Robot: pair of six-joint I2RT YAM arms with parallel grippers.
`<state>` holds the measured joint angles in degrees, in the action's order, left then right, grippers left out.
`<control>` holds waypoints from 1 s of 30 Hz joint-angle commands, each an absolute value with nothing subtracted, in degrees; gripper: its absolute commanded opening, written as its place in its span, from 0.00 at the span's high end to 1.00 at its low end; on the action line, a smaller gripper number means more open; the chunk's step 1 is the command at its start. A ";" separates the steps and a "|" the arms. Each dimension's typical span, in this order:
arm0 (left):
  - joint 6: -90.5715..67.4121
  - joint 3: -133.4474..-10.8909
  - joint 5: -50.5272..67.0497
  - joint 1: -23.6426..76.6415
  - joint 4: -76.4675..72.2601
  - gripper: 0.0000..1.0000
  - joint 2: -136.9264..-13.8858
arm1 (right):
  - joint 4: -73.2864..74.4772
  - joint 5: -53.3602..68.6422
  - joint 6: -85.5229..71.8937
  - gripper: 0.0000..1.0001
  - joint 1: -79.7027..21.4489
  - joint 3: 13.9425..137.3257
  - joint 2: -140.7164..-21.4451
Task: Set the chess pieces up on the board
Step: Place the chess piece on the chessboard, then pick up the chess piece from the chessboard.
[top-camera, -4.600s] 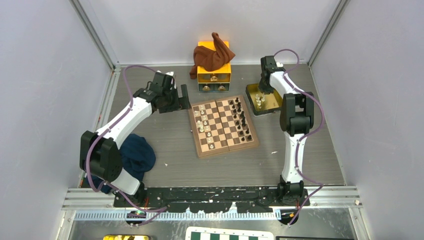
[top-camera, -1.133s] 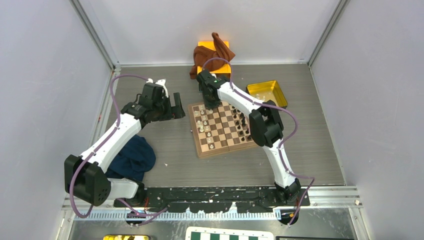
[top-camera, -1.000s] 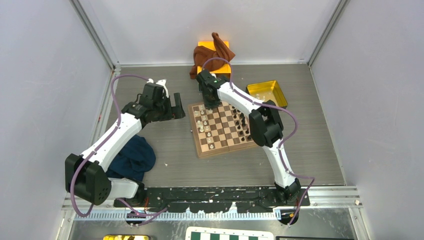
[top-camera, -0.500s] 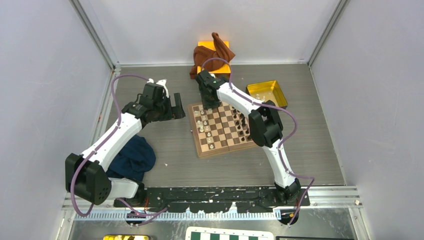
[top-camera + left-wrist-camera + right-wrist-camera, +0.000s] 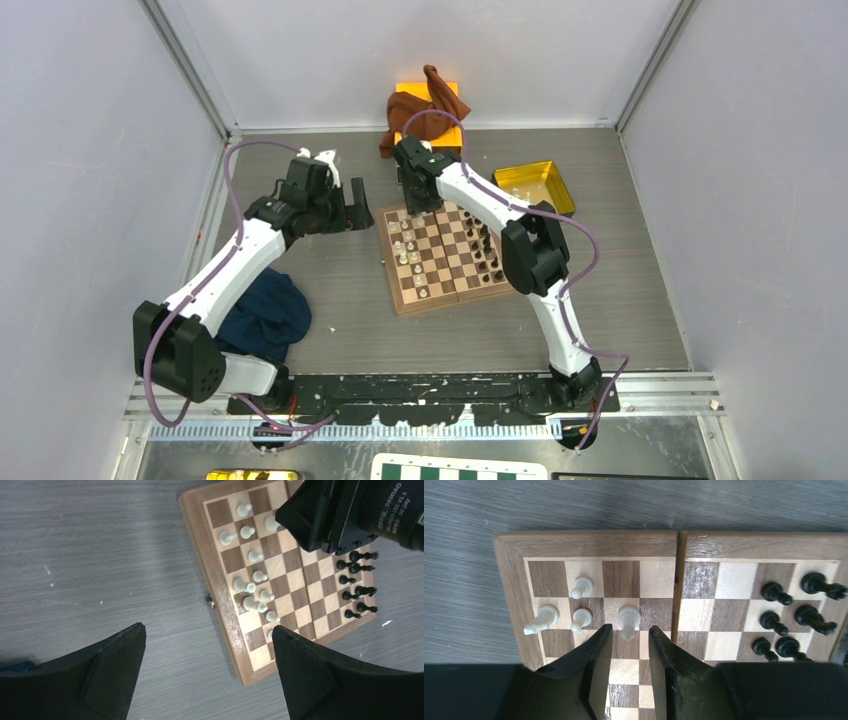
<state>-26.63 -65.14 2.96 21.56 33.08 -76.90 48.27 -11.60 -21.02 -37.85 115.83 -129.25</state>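
Board [image 5: 450, 298] holds chess pieces [image 5: 403, 246]; tray [image 5: 536, 184] behind-right; cloth [image 5: 265, 315] front-left.

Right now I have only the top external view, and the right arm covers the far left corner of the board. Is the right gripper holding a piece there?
Observer: No. The right wrist view shows the right gripper open. A white piece stands on the board between its fingertips, with a gap on each side.
Operator: Any other pieces close to it?
Observer: Yes, three more white pieces sit on squares beside it, toward the board's corner.
Operator: And the left gripper?
Observer: The left wrist view shows the left gripper wide open and empty, over the table beside the board.
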 commanded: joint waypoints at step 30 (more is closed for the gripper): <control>-13.99 -94.54 -3.24 35.67 34.48 0.28 -109.77 | 34.86 -15.49 -24.59 0.61 -18.76 103.52 -109.59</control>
<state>-15.99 -90.43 0.67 35.27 32.69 -108.27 38.81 -15.33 -23.90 -19.31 103.48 -112.75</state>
